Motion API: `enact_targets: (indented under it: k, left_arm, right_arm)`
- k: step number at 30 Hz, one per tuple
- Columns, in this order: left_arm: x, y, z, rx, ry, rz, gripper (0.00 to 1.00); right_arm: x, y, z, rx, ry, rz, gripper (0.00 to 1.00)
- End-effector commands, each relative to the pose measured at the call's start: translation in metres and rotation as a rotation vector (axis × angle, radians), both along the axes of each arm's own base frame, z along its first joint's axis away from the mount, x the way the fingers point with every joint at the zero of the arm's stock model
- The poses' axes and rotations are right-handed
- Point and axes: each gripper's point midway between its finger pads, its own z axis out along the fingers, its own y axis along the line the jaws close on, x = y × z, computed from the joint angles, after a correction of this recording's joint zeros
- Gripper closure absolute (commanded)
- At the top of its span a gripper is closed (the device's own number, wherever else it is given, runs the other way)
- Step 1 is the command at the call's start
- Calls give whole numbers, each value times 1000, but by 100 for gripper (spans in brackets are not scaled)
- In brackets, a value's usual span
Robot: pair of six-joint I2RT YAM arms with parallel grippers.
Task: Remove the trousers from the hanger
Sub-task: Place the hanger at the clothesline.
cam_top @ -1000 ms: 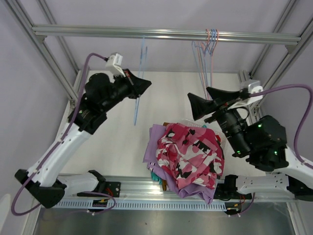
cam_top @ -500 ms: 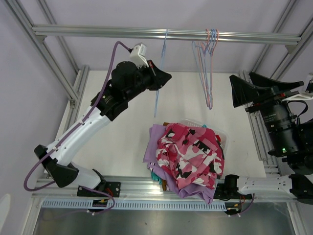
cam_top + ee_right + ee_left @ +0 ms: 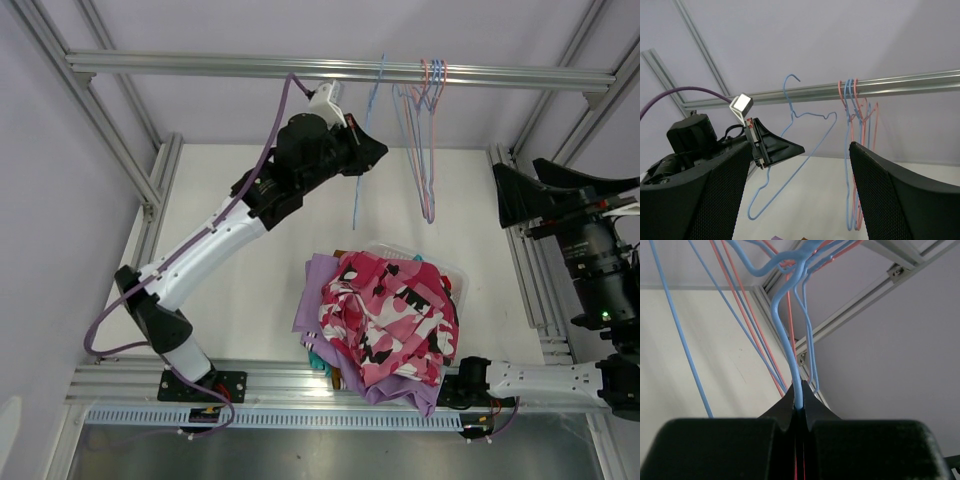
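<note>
The trousers [image 3: 385,320] lie in a heap at the near middle of the table, the pink-white-black camouflage pair on top and lilac cloth [image 3: 312,290] under it. My left gripper [image 3: 378,153] is raised near the top rail [image 3: 200,66] and shut on the wire of a bare blue hanger [image 3: 358,200]. In the left wrist view the jaws pinch that hanger [image 3: 790,325] at the left gripper [image 3: 798,390]. Its hook is up by the rail; whether it rests on it I cannot tell. My right gripper [image 3: 516,168] stands open and empty at the far right, its right gripper [image 3: 800,150] facing the hanger [image 3: 805,150].
A bunch of pink and blue empty hangers [image 3: 425,130] hangs on the rail just right of the held one, also the hangers [image 3: 856,150]. A clear bin rim [image 3: 452,270] shows behind the heap. Frame posts [image 3: 545,300] run along both table sides.
The left arm has carried the blue hanger rightward along the rail toward the hanging bunch. The right arm has drawn back to the right edge and its jaws have widened.
</note>
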Motion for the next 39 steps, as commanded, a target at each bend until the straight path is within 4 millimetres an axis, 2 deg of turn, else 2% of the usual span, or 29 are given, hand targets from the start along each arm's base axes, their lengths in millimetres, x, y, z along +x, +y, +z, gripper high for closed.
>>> enact_targets:
  k: [1, 2, 5, 6, 9, 14, 18, 21, 23, 24, 25, 28, 39]
  left_arm:
    - [1, -4, 42, -97, -50, 26, 100]
    - [6, -10, 35, -85, -39, 28, 100]
    - [12, -17, 38, -94, -43, 32, 100]
    - [11, -18, 45, -108, -54, 30, 100]
    - [16, -28, 42, -117, -50, 26, 100]
    - [24, -39, 33, -127, -32, 30, 100]
    - [32, -54, 17, -132, -6, 24, 100]
    - [33, -62, 19, -152, -4, 20, 100]
    - [36, -70, 10, -141, 7, 18, 100]
    - [35, -73, 16, -152, 0, 13, 99]
    - [38, -78, 9, -144, 10, 12, 100]
    - [39, -82, 10, -151, 11, 9, 100]
    - [40, -94, -6, -135, 30, 8, 100]
  right_arm:
    - [-1, -17, -3, 24, 20, -22, 17]
    - [-2, -20, -3, 30, 21, -22, 17]
    - [-3, -26, -5, 35, 28, -26, 17]
    - [-2, -26, -7, 33, 33, -29, 16]
    - [-1, -28, -16, 16, 54, -45, 17]
    - [-2, -30, -30, 12, 75, -37, 16]
    - [-2, -37, -34, 16, 90, -44, 16]
    - [-2, -40, -36, 4, 96, -53, 16]
    - [-3, -40, -38, 5, 99, -44, 16]
    - [-3, -39, -40, 1, 101, -45, 16]
    - [-3, -39, -41, -1, 102, -44, 16]
    - [-2, -39, -45, -16, 109, -51, 16]
    - [-4, -49, -53, 9, 131, -31, 15]
